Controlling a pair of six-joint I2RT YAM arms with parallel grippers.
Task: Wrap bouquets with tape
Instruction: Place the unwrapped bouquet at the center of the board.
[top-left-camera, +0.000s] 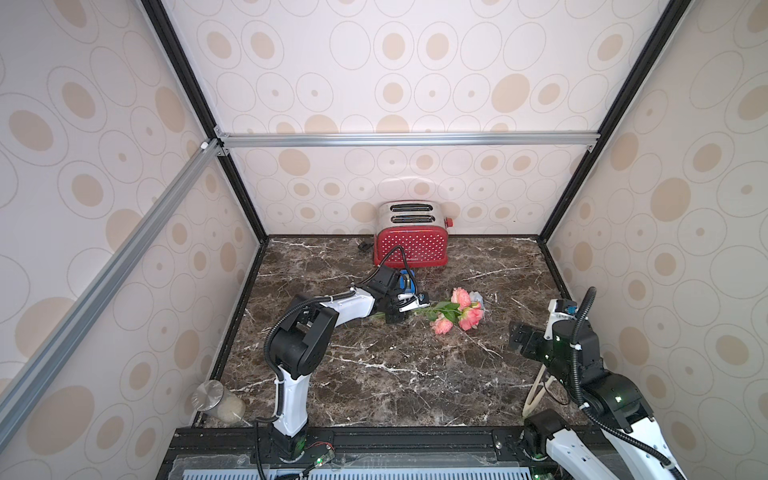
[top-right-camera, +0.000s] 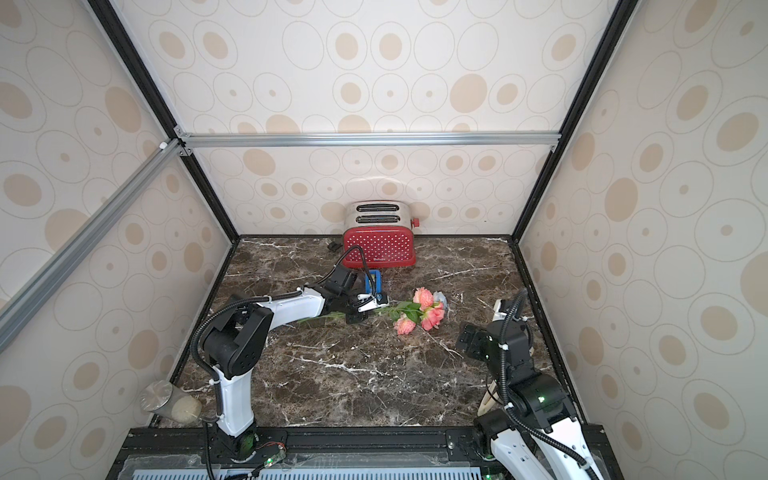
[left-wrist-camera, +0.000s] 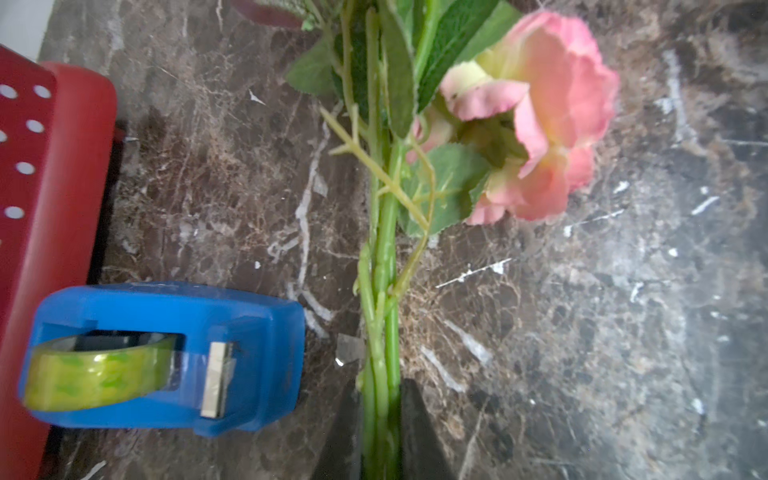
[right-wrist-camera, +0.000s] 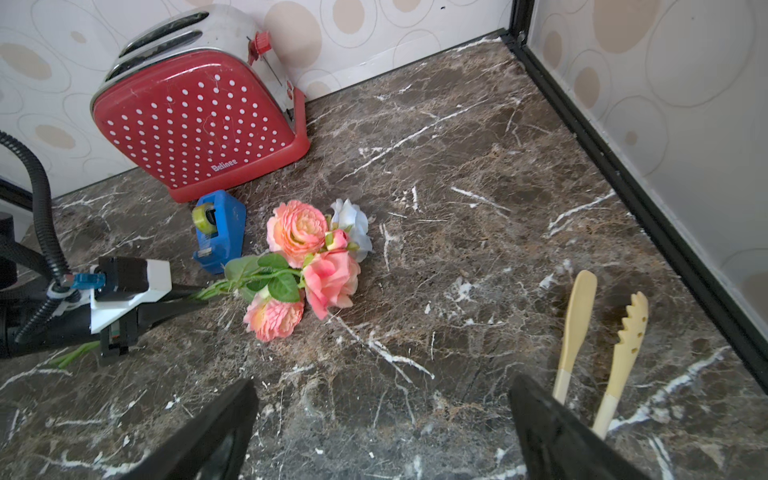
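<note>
One bouquet (right-wrist-camera: 307, 257) lies flat on the marble tabletop (top-left-camera: 415, 382), its heads pointing to the right side and its stems running left. It has three full pink-peach blooms, one small pink bud and one pale white-blue rose (right-wrist-camera: 353, 220). The left gripper (left-wrist-camera: 380, 440) is clamped on the bundled green stems (left-wrist-camera: 382, 332), one dark finger pressed against each side. There seem to be three or four stems, but they overlap too closely to count.

One roll of yellowish tape (left-wrist-camera: 95, 374) sits in one blue dispenser (right-wrist-camera: 220, 228). The dispenser stands just beside the stems, between them and the single red polka-dot toaster (top-left-camera: 411, 245) at the back wall.

The right gripper (right-wrist-camera: 382, 382) hangs over bare tabletop near the right wall, well apart from the flowers. Its jaws are spread wide with nothing between them. Two cream tong arms (right-wrist-camera: 577, 328) lie just beside it. One metal-lidded jar (top-left-camera: 218, 401) stands upright in the near left corner.
</note>
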